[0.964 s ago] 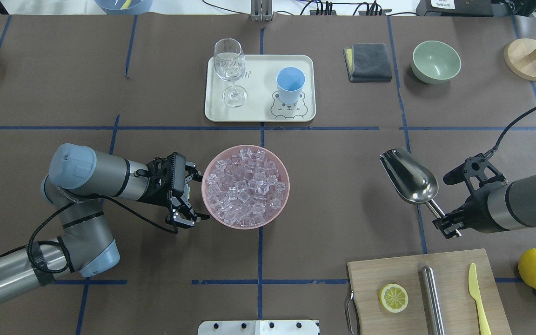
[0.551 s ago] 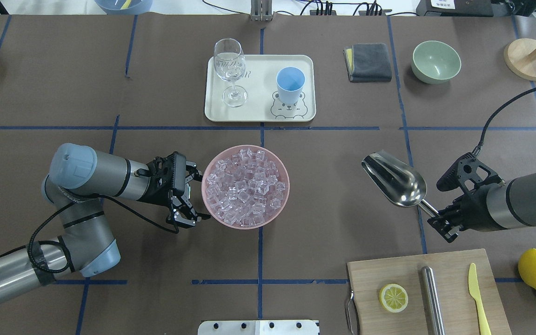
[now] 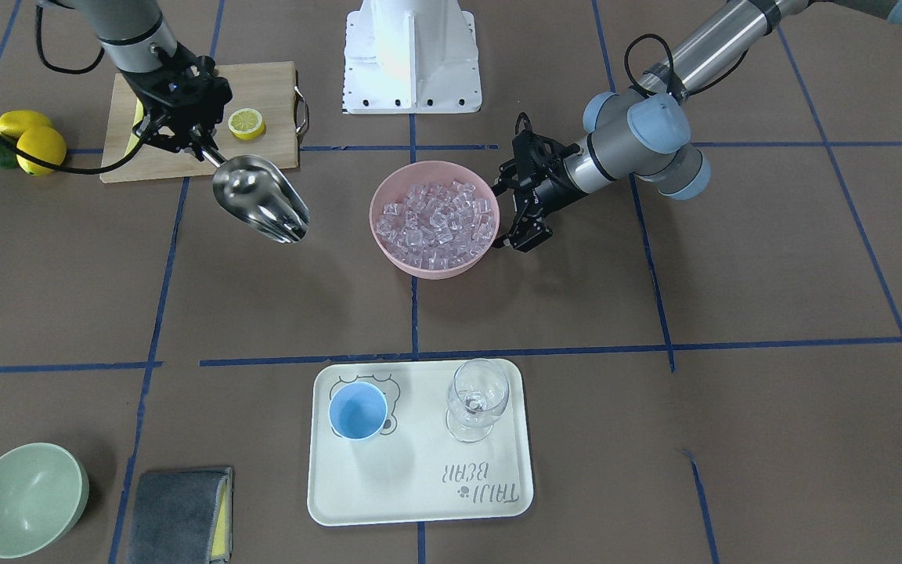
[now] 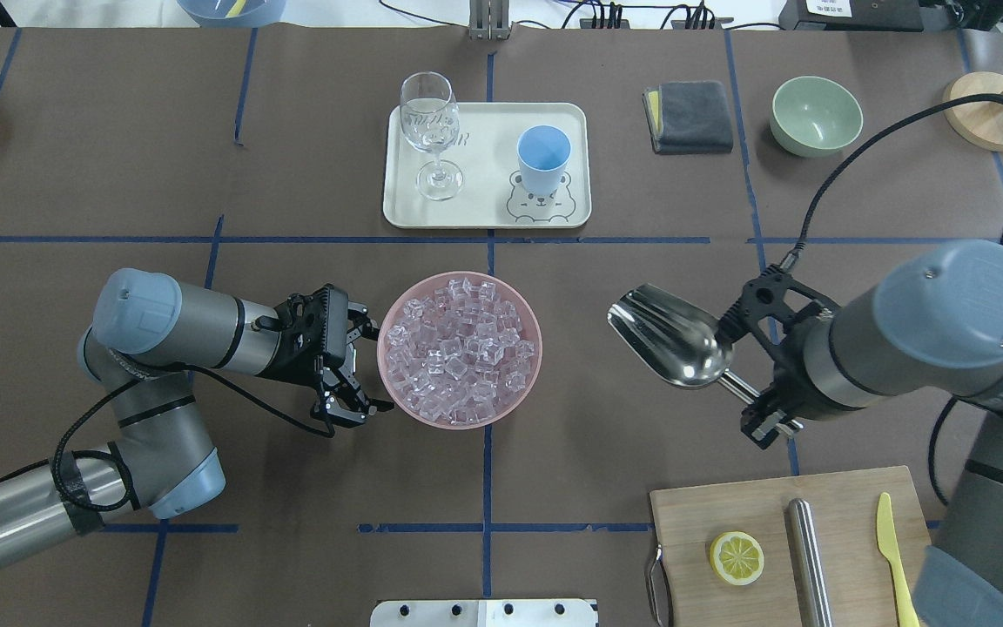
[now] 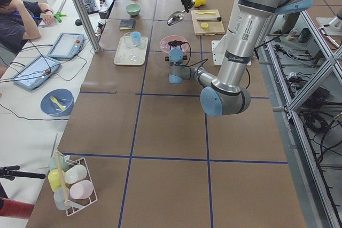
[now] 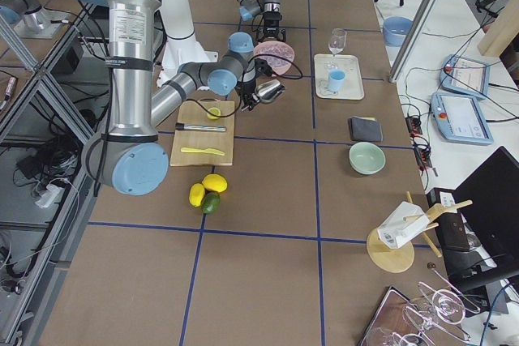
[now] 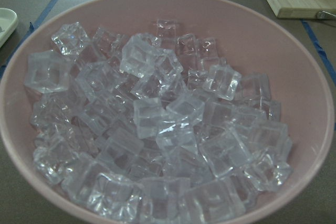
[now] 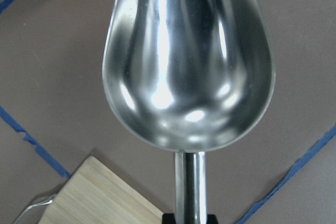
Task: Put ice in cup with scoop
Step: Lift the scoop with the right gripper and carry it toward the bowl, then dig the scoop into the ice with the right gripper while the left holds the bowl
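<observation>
Many clear cubes of ice (image 4: 460, 348) (image 7: 157, 124) fill a pink bowl (image 4: 529, 383) (image 3: 388, 251) at the table's middle. The light-blue cup (image 4: 543, 155) (image 3: 358, 411) stands upright on a cream tray (image 4: 484, 213), beyond the bowl. My right gripper (image 4: 767, 420) (image 3: 189, 141) is shut on the thin handle of the steel scoop (image 4: 671, 335) (image 3: 259, 200) (image 8: 189, 61). The scoop hangs above the table, right of the bowl, and its trough holds nothing. My left gripper (image 4: 366, 370) (image 3: 507, 213) stands open at the bowl's left rim, fingers spread.
A stemmed glass (image 4: 432, 131) shares the tray with the cup. A grey cloth (image 4: 689, 116) and a green bowl (image 4: 815, 115) lie at the far right. A cutting board (image 4: 754, 514) near the right front carries a lemon slice, a steel cylinder and a yellow knife.
The right arm has carried the scoop leftward, closer to the pink bowl, and more of that arm now fills the view. The left arm has not moved.
</observation>
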